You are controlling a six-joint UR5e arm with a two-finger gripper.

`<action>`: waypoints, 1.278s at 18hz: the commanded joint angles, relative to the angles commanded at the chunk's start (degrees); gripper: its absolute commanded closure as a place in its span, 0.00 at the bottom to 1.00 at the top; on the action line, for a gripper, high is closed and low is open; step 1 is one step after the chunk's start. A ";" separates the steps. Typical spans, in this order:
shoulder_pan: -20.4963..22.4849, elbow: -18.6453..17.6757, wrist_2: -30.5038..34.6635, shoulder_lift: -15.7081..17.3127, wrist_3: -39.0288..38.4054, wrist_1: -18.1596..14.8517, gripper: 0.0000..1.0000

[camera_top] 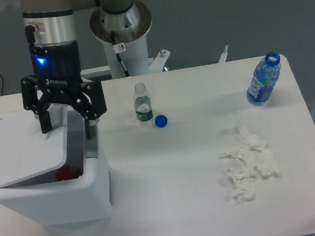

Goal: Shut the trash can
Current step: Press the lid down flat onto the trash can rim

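The trash can (70, 200) is a big white boxy bin at the table's left front. Its flat white lid (22, 149) leans down over the opening, with a gap still showing on the right side. Through that gap I see a red object (66, 172) inside. The grey push tab (91, 143) sits on the bin's right rim. My gripper (68, 127) hangs over the lid's right edge and the gap, open, one finger near the lid and the other (90, 127) by the right rim. Nothing is held between the fingers.
A small clear bottle (141, 103) stands uncapped mid-table with a blue cap (160, 120) beside it. A blue water bottle (263, 80) stands at the far right. Crumpled white tissues (247, 165) lie right of centre. The robot's base (121, 26) rises behind the table.
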 joint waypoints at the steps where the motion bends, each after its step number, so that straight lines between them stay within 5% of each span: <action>1: 0.09 -0.18 0.00 -0.09 0.00 0.09 0.00; 23: 1.76 -1.06 -0.09 -3.25 0.97 0.18 0.00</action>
